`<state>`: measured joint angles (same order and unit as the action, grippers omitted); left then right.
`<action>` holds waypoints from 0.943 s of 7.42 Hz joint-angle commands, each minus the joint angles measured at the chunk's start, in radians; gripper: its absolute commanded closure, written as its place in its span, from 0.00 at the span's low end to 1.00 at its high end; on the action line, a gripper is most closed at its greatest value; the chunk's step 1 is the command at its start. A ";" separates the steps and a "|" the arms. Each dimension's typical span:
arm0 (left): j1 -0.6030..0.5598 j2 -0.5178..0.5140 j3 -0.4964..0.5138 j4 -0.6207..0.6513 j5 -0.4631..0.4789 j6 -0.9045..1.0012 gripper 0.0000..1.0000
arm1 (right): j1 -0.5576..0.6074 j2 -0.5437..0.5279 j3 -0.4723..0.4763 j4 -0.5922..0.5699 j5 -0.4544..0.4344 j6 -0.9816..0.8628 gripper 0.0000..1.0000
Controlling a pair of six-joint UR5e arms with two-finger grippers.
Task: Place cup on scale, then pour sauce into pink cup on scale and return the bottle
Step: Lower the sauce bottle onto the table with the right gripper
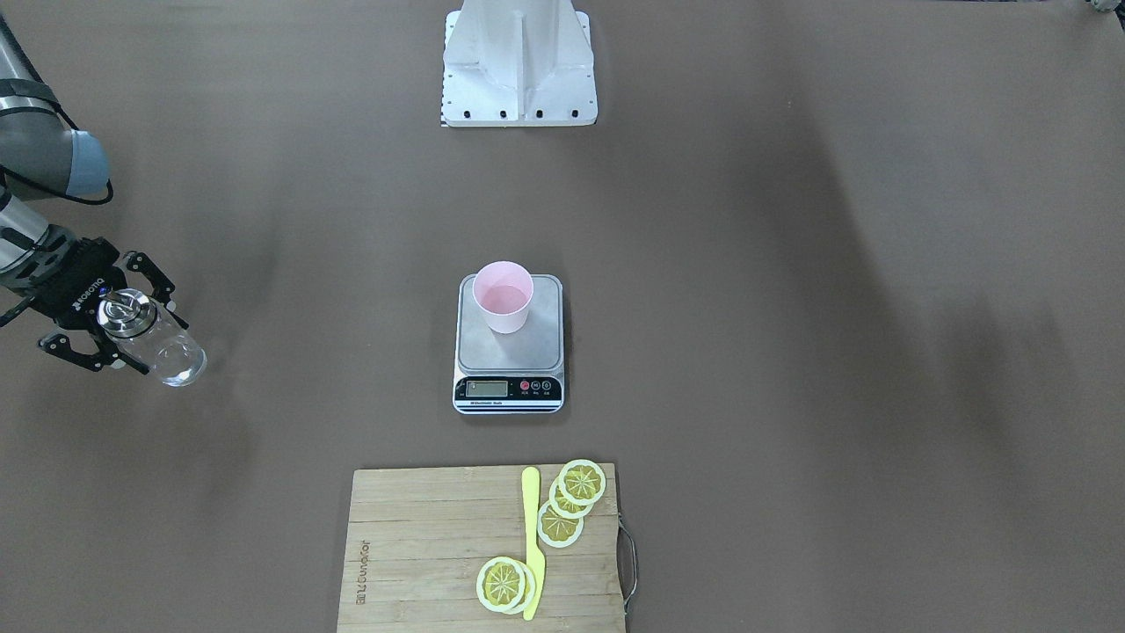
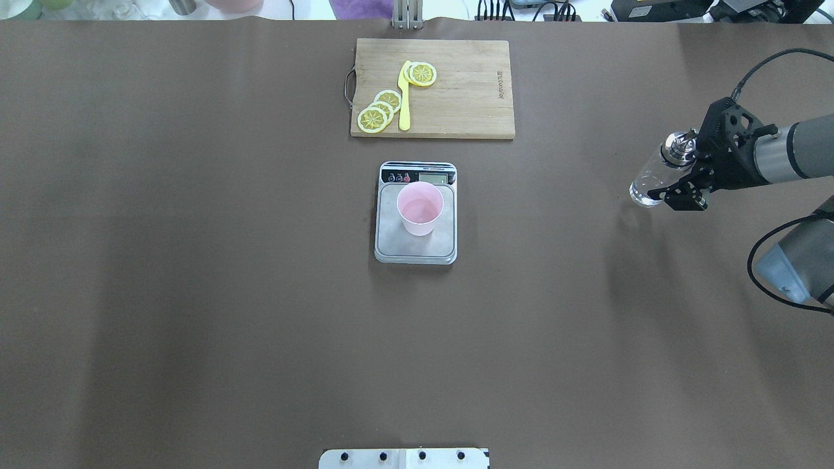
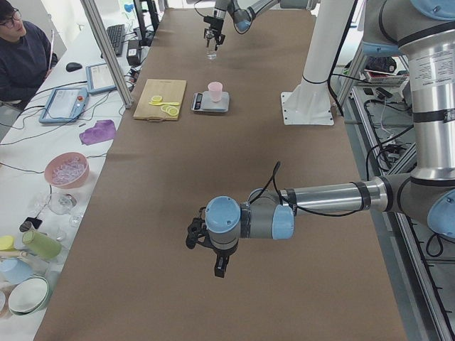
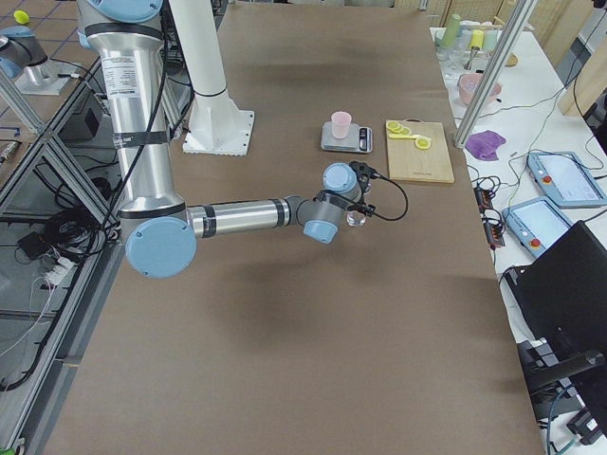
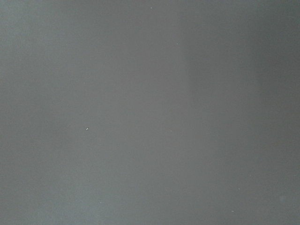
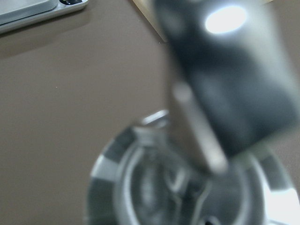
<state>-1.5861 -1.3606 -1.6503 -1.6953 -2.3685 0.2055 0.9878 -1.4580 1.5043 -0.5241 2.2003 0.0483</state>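
Right hand (image 1: 139, 327) around clear bottle (image 1: 172, 353)

White ROBOTIQ lettering sits on the right gripper (image 1: 145, 338), at nine o'clock from the scale (image 1: 538, 345). The cutting board (image 1: 422, 545) at six o'clock bears a burnt-in brand, too small to read.

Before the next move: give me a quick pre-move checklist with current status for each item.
1. Cup upright on scale platform: ok.
2. Right gripper shut on bottle near its cap: ok.
3. Bottle roughly upright: ok.
4. Bottle base resting on table: cannot tell.
5. Sauce level in cup: cannot tell.
6. Left gripper far from scale: ok.
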 commanded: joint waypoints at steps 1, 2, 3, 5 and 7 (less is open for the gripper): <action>0.000 -0.002 0.000 -0.001 0.002 0.000 0.02 | -0.001 -0.001 -0.025 0.001 -0.001 0.005 1.00; 0.000 -0.002 0.000 -0.001 0.000 0.000 0.02 | -0.001 -0.001 -0.032 0.016 0.003 0.005 1.00; 0.000 -0.002 0.000 -0.001 0.000 0.000 0.02 | -0.001 -0.001 -0.045 0.042 0.003 0.007 1.00; 0.000 -0.002 0.000 -0.001 0.000 0.000 0.02 | -0.001 -0.001 -0.056 0.056 0.010 0.010 1.00; 0.000 -0.002 -0.002 -0.001 0.000 0.000 0.02 | -0.001 -0.001 -0.058 0.058 0.010 0.012 1.00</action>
<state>-1.5861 -1.3622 -1.6510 -1.6966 -2.3684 0.2055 0.9864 -1.4588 1.4477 -0.4686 2.2098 0.0591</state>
